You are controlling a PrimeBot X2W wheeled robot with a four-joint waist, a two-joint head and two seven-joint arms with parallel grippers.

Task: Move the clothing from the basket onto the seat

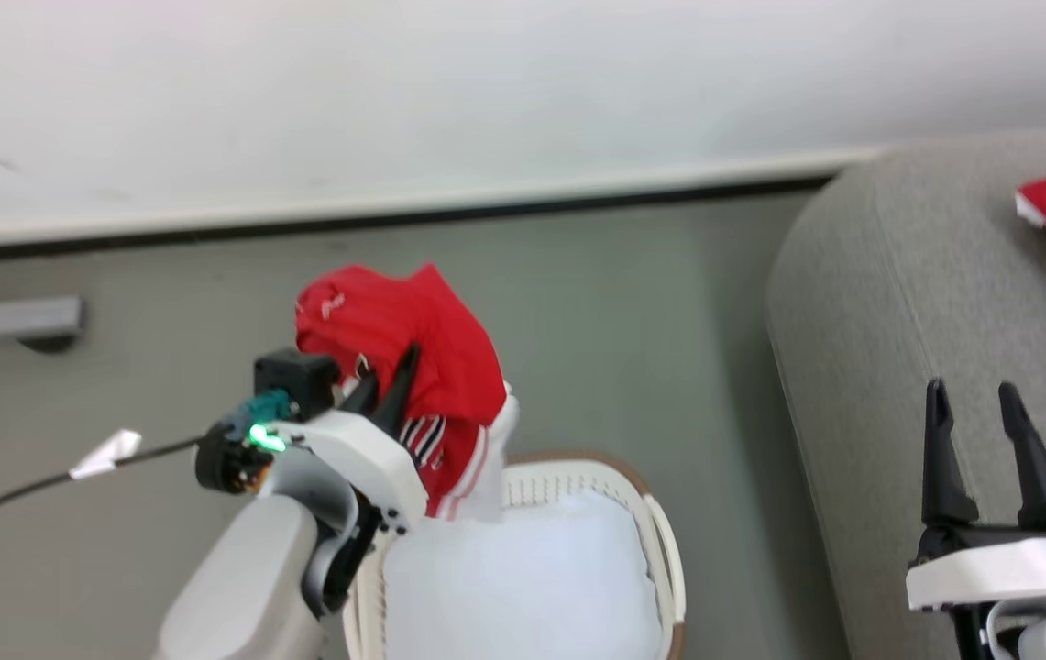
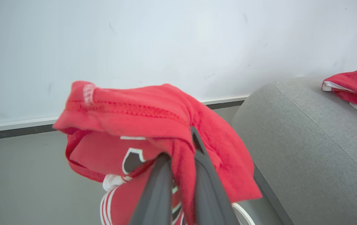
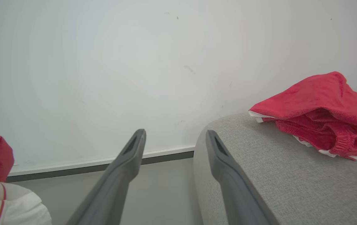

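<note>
Grey floor (image 1: 623, 302); L tool (image 1: 391, 367) clamped on red jersey (image 1: 449, 362) above basket (image 1: 662, 536); R tool (image 1: 972, 390) apart.

basket (image 1: 663, 550) near end cropped, seat (image 1: 862, 302) cropped

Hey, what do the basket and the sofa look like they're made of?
The basket is probably moulded cream plastic, smooth, with slotted walls and a brown woven-look rim. The sofa is light grey upholstery fabric, matte, with a fine weave showing.
</note>
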